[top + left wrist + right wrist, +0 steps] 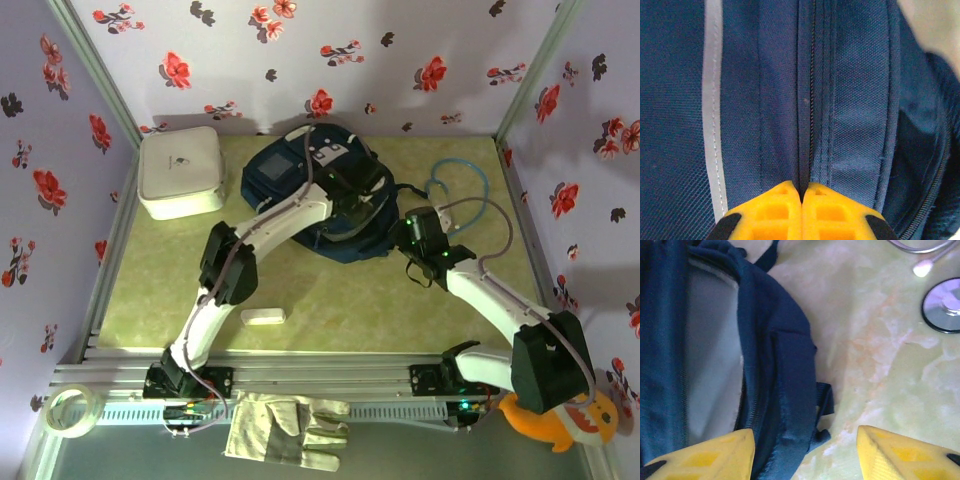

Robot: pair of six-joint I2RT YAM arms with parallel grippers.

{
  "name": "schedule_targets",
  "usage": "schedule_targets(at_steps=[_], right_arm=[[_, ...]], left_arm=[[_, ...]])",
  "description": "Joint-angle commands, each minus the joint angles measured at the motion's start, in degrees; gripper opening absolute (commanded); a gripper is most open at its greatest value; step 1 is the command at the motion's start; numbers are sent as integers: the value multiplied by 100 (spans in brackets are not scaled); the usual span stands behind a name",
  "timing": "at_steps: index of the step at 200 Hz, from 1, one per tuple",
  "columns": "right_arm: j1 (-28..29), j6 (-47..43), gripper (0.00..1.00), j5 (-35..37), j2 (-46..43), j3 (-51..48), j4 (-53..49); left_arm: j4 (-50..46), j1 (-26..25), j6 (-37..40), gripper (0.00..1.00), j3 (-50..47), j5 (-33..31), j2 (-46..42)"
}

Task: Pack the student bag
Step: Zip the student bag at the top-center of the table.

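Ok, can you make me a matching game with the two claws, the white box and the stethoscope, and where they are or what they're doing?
Things:
1. left claw
2. right claw
3. white box
4. stethoscope

Places or states:
A. open, with the edge of the student bag between its fingers
B. in the back left corner of the table
C. shut on the bag's zip line
D. lying on the table to the right of the bag

Pairs: 1-C, 2-A, 3-B, 4-D
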Motion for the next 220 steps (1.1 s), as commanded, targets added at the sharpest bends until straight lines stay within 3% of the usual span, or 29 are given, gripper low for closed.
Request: schedule_targets(at_steps=[1,49,101,125,173,202,220], right_arm=[[90,-483,54,-191,-190,-59,396],[872,-1428,50,-59,-58,137,623],[1591,-2017,41,-89,927,509,1172],[1706,-2153,37,-494,1250,508,1952],[1740,-2142,31,-603,1630,306,3262],[1738,-2158,33,-804,1583,144,3696],[1740,-2047,36,-507,1399,-103,3830]], left_arm=[[298,107,-423,0,610,435,-556],[186,264,-1083,0,1208,1237,-360],[15,414,-1483,0,1520,1701,-69],[-32,507,-1701,0,1629,1955,74],[12,713,-2213,0,1696,2554,276],[53,780,-2362,0,1705,2700,339],[99,785,-2417,0,1714,2792,352]])
